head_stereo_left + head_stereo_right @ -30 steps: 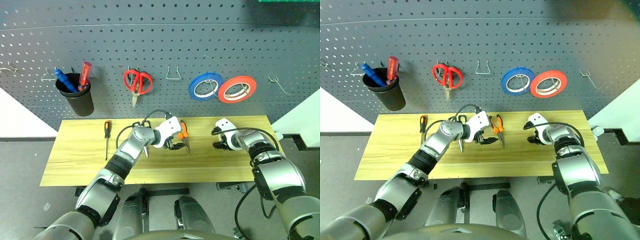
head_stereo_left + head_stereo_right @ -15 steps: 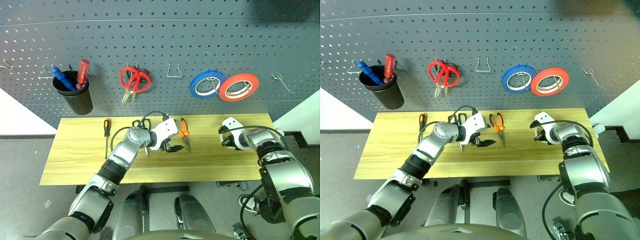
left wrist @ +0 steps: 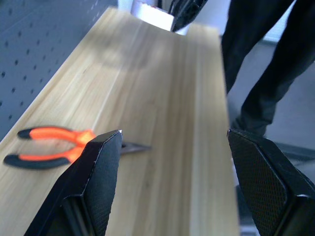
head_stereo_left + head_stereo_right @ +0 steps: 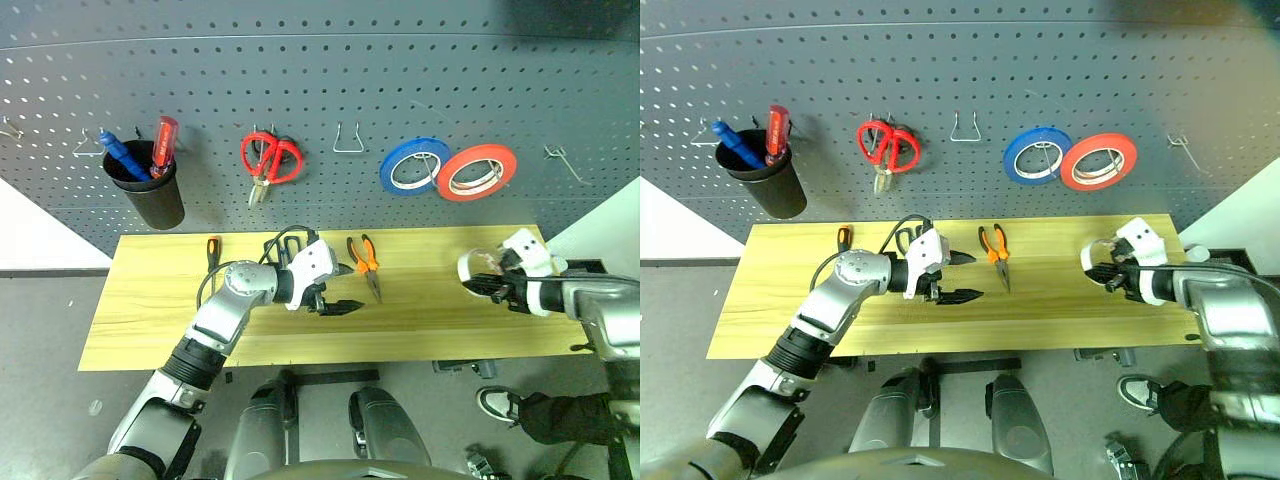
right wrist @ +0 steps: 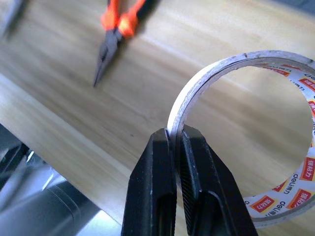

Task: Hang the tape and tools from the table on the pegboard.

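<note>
The white tape (image 4: pixel 478 268) is lifted off the right end of the table (image 4: pixel 150 320), its rim pinched in my shut right gripper (image 5: pixel 174 132). The orange-and-black pliers (image 4: pixel 365 262) lie mid-table, just right of my left gripper (image 4: pixel 345 287), which is open, empty and pointing right. The small screwdriver (image 4: pixel 212 252) lies further left on the wood. Dark scissors handles (image 4: pixel 272 243) peek out behind my left forearm; the rest is hidden. The grey pegboard (image 4: pixel 350 80) rises behind the table.
On the pegboard hang a black cup (image 4: pixel 150 195) with blue and red handles, red scissors (image 4: pixel 270 160), a blue roll (image 4: pixel 412 168) and a red-orange roll (image 4: pixel 477 172). Bare hooks (image 4: pixel 347 140) (image 4: pixel 558 160) remain. A person's shoe (image 4: pixel 495 400) shows by the table's right end.
My right gripper shut on the white tape and raised it off the table, drawing back to the right. My left gripper, still open, pulled back to the left of the pliers.
</note>
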Robot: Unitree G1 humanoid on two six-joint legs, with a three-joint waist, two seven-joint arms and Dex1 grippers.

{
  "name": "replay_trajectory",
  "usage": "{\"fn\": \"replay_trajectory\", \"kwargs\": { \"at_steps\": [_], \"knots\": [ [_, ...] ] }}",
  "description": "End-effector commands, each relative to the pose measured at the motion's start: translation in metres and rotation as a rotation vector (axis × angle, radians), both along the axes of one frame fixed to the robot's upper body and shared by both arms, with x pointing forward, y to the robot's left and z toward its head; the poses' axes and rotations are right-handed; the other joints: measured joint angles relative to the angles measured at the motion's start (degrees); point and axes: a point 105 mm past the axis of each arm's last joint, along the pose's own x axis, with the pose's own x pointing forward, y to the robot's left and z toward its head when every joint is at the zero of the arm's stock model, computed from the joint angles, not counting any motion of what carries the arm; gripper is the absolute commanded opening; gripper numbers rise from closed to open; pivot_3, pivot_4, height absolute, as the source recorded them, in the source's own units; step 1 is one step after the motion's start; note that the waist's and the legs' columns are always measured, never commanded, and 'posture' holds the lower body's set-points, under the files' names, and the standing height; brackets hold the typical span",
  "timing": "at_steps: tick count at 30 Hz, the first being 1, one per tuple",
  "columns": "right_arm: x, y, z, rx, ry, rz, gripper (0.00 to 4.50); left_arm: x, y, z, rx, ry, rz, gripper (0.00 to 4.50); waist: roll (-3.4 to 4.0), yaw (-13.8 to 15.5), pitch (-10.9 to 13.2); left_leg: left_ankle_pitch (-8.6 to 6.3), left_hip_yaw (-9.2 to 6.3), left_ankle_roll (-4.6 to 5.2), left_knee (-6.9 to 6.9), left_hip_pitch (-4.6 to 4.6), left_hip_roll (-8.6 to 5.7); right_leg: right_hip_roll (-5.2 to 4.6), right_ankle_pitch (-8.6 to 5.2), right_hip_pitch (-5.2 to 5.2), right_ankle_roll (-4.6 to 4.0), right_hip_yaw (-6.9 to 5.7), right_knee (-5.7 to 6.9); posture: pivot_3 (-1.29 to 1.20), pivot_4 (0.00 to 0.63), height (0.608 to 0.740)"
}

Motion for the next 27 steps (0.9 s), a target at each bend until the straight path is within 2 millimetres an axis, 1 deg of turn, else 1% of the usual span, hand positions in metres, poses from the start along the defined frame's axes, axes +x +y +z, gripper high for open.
{"fn": "replay_trajectory", "kwargs": {
  "at_steps": [1,3,4,5,8,11,14,19,24,27],
  "knots": [
    [0.005,-0.011,0.047,0.018,-0.249,-0.074,0.01,-0.004,0.003,0.016,-0.067,-0.049,-0.033,3.62,0.00,-0.2,0.0,-0.04,0.05,-0.06,0.00,0.00,0.00,-0.05,0.00,-0.01,-0.03,0.02,-0.02,-0.26,0.227,0.740],
    [0.005,-0.014,0.067,0.043,-0.352,-0.091,0.01,0.000,0.002,0.025,-0.117,-0.093,-0.023,3.62,0.00,-0.5,0.0,-0.05,0.14,-0.08,0.00,-0.02,0.00,-0.12,-0.02,-0.04,-0.08,0.02,-0.05,-0.27,0.224,0.740],
    [0.005,-0.015,0.080,0.036,-0.439,-0.093,0.01,0.000,0.002,0.032,-0.161,-0.110,-0.028,3.62,0.00,-0.5,0.0,-0.05,0.18,-0.07,0.00,-0.05,0.00,-0.15,-0.02,-0.08,-0.08,0.02,-0.05,-0.27,0.219,0.740],
    [0.005,-0.017,0.087,0.022,-0.492,-0.097,0.01,0.000,0.001,0.035,-0.187,-0.118,-0.032,3.62,0.00,-0.6,0.0,-0.02,0.21,-0.03,0.00,-0.07,0.00,-0.16,-0.01,-0.08,-0.06,0.02,-0.09,-0.28,0.213,0.740],
    [0.008,-0.021,0.097,-0.015,-0.545,-0.104,0.01,-0.001,0.001,0.040,-0.228,-0.156,-0.065,3.62,0.00,-1.0,0.0,0.01,0.27,0.10,-0.01,-0.11,0.00,-0.14,0.05,-0.08,0.09,0.00,-0.15,-0.28,0.200,0.740],
    [0.014,-0.026,0.107,-0.030,-0.579,-0.125,0.01,-0.003,-0.002,0.054,-0.310,-0.170,-0.080,3.62,0.02,-1.3,0.0,0.03,0.31,0.14,-0.02,-0.11,0.00,-0.06,0.04,-0.09,0.13,0.00,-0.12,-0.29,0.187,0.740],
    [0.016,-0.024,0.118,-0.044,-0.610,-0.103,0.01,-0.003,0.000,0.065,-0.348,-0.176,-0.093,3.62,0.05,-1.6,-0.1,0.06,0.32,0.16,0.03,-0.10,0.02,0.02,0.06,-0.10,0.19,0.01,-0.03,-0.28,0.176,0.740],
    [0.020,-0.029,0.128,-0.064,-0.645,-0.112,0.01,-0.001,0.007,0.066,-0.325,-0.196,-0.085,3.62,0.06,-1.8,-0.1,0.09,0.34,0.16,0.16,-0.04,0.10,0.15,0.12,-0.04,0.28,0.03,0.05,-0.27,0.157,0.740],
    [0.024,-0.033,0.131,-0.077,-0.659,-0.124,0.01,0.001,0.010,0.067,-0.314,-0.207,-0.071,3.62,0.08,-2.1,-0.2,0.12,0.41,0.23,0.28,-0.05,0.10,0.13,0.22,-0.01,0.42,0.04,0.05,-0.26,0.144,0.740],
    [0.031,-0.038,0.129,-0.092,-0.668,-0.139,0.01,0.002,0.011,0.068,-0.314,-0.213,-0.064,3.62,0.08,-2.4,-0.2,0.11,0.40,0.25,0.42,-0.06,0.10,0.12,0.26,0.04,0.48,0.04,0.06,-0.26,0.140,0.740]
  ]
}}
